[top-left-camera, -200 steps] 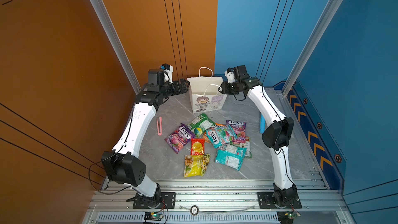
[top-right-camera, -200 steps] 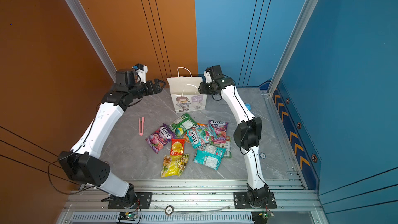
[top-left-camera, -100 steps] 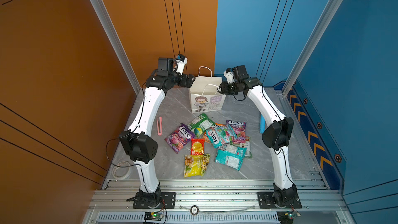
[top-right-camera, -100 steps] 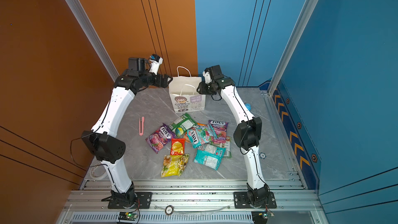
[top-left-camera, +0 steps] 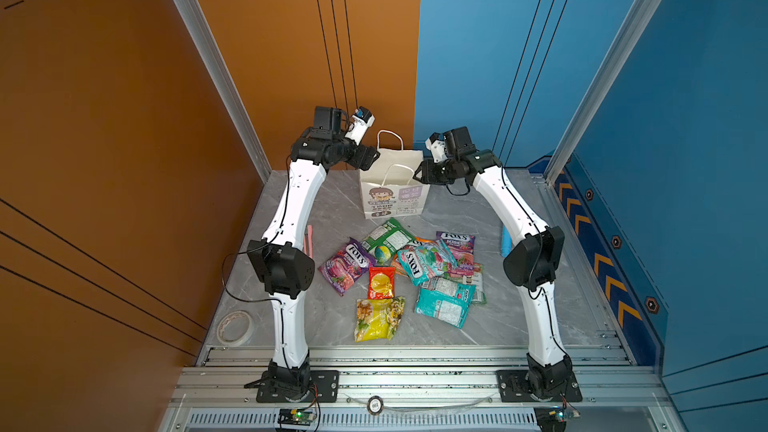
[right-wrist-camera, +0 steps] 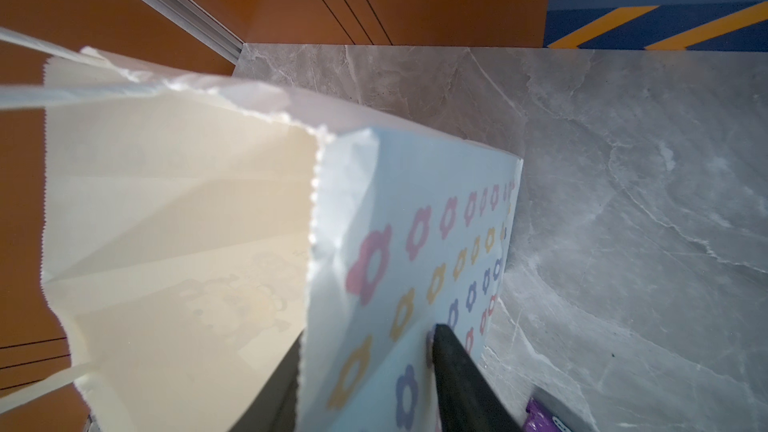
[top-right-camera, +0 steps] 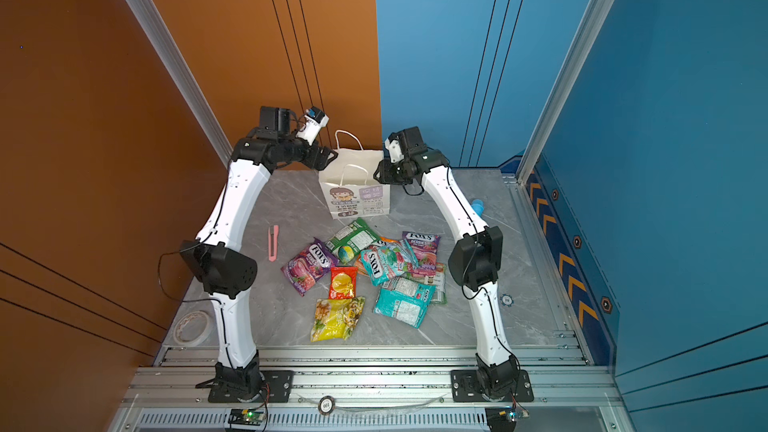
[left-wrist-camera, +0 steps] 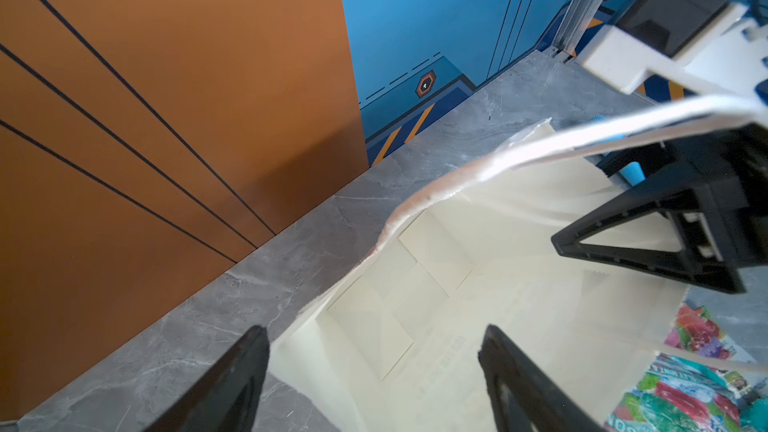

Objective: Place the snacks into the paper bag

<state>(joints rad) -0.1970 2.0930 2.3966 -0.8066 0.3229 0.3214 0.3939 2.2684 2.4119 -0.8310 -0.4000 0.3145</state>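
We see the paper bag [top-left-camera: 395, 197] upright on the bench [top-left-camera: 332, 209], mouth open, girl-print face toward the snacks [top-left-camera: 399, 268]. The right tool [top-left-camera: 419, 174] is at the bag's rim on the flower-print side. In the right wrist view the right tool [right-wrist-camera: 370, 332] has one finger inside the bag & one outside, w/ that side wall btwn them, so we read it as part open around the bag wall. The left tool [top-left-camera: 372, 157] hangs just over the bag's opposite rim. In the left wrist view the left tool [left-wrist-camera: 374, 330] has its fingers [left-wrist-camera: 232, 376] spread wide, released, gripping nothing, w/ the bag's open mouth below them.

The snacks lie in a loose heap on the bench in front of the bag's printed face, well apart from both tools. The green packet [top-left-camera: 386, 238] is nearest the bag, the yellow one [top-left-camera: 378, 317] farthest. A pink stick [top-right-camera: 272, 243] lies out from the bag's left-arm side. A blue cylinder [top-right-camera: 477, 206] lies beyond its flower side.
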